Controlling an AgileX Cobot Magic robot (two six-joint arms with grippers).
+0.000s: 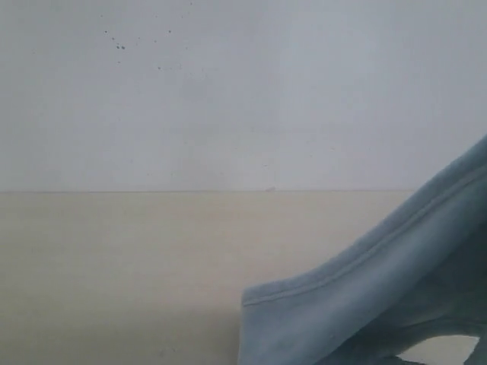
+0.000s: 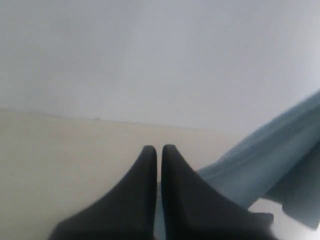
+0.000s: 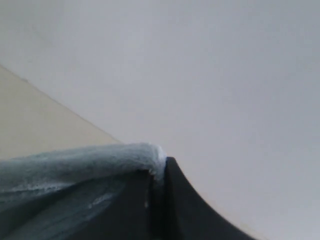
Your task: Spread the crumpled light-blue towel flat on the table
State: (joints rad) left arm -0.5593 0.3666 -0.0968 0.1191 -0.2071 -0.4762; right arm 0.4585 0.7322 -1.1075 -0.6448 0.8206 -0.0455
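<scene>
The pale light-blue towel (image 1: 380,296) hangs lifted at the lower right of the exterior view, its hemmed edge slanting up to the right above the beige table (image 1: 114,266). Neither gripper shows in that view. In the left wrist view my left gripper (image 2: 159,150) has its black fingers pressed together, a thin strip of blue cloth showing between them lower down, and the towel (image 2: 270,160) stretches away beside it. In the right wrist view my right gripper (image 3: 161,167) is shut on a fluffy towel (image 3: 75,165) edge that wraps over one fingertip.
A white wall (image 1: 228,91) rises behind the table's far edge. Bare tabletop (image 2: 60,160) lies to the left of the towel. A small patch of table shows under the hanging cloth at the lower right corner.
</scene>
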